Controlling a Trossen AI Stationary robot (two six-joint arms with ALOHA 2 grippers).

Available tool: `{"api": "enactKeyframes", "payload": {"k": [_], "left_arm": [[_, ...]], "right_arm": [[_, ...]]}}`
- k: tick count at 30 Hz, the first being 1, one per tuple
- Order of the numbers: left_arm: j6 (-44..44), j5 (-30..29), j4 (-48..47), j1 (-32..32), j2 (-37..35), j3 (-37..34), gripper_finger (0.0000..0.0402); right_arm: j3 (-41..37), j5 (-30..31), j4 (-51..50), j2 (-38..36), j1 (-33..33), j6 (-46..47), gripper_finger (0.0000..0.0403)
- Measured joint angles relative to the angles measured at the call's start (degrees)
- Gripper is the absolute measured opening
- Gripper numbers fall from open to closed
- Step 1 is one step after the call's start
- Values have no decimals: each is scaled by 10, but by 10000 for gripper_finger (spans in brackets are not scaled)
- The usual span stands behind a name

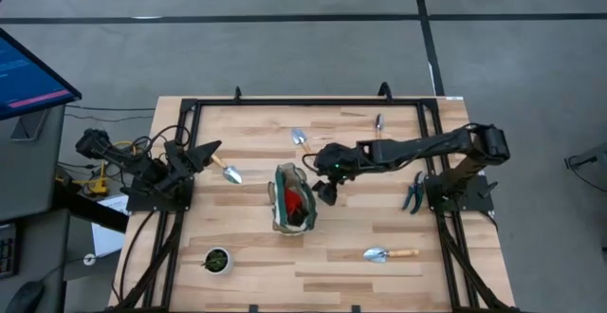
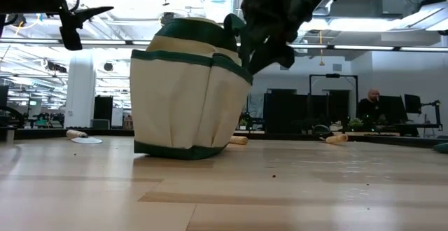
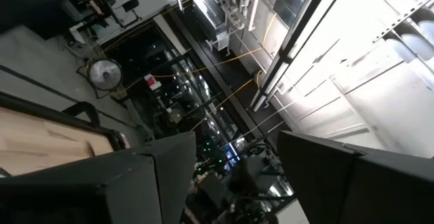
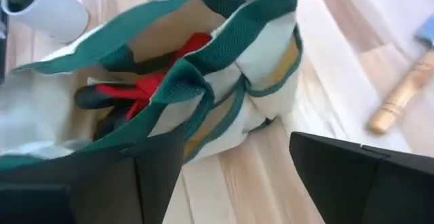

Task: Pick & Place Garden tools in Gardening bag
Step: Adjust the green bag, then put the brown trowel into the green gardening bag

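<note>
The gardening bag stands upright on its base at the table's middle, cream with green trim. A red-and-black item lies inside it. My right gripper hangs open just above the bag's right rim, its fingers over the bag's edge and green handle. My left gripper waits open at the table's left side, raised and pointing roughly level. Trowels with wooden handles lie loose: one by the left gripper, one farther back, one near the front right.
A small slim tool lies at the far edge. Blue-green pruners lie by the right arm's base. A small round pot with green stands front left. A wooden handle shows beside the bag. A black frame rims the table.
</note>
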Motion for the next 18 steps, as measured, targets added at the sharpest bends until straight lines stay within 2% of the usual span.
{"api": "enactKeyframes", "payload": {"k": [3,6,9,13,16,18], "left_arm": [[0,0,3,0,6,0,200],[0,0,5,0,11,0,200],[-1,0,7,0,12,0,200],[-1,0,10,0,12,0,200],[-1,0,13,0,12,0,200],[-1,0,14,0,12,0,200]], "right_arm": [[-1,8,-32,-31,-15,-15,260],[0,64,-101,-69,-47,-1,260],[-1,124,-186,-97,-102,22,260],[-1,148,-281,-102,-193,39,260],[-1,151,-329,-87,-251,-5,260],[-1,150,-338,-72,-277,-68,260]]}}
